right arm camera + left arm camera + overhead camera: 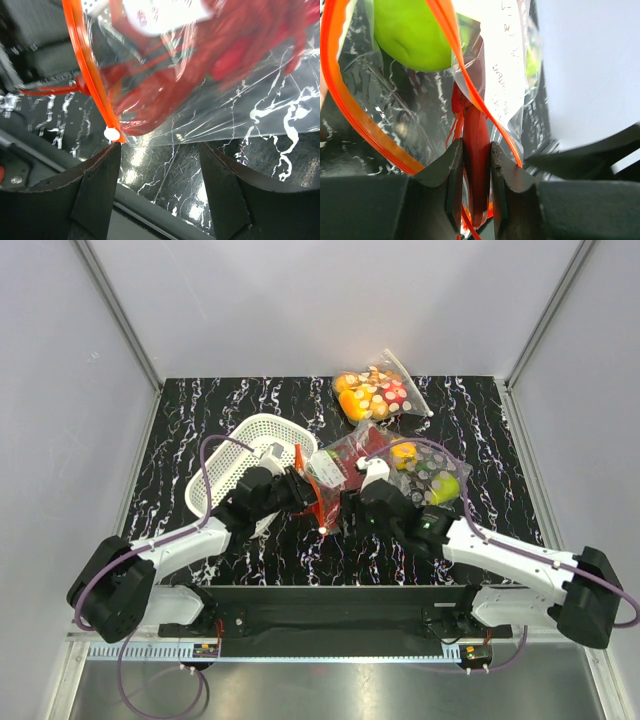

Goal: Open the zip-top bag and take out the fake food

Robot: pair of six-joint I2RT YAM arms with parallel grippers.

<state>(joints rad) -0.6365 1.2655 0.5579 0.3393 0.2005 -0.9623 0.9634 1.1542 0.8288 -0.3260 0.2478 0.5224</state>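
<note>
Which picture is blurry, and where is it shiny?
Right wrist view: the big red plastic lobster inside the clear crinkly zip-top bag is smeared and blurry, and light glints off the black marbled tabletop. Left wrist view: the round green apple looks soft, the background washed-out white. Top view: sharp, evenly lit.

Zip-top bag [338,458] between basket [275,430] at left, second bag [432,476] at right.

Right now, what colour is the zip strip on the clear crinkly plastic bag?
Orange-red zip strip on the zip-top bag; shows best in the left wrist view.
</note>
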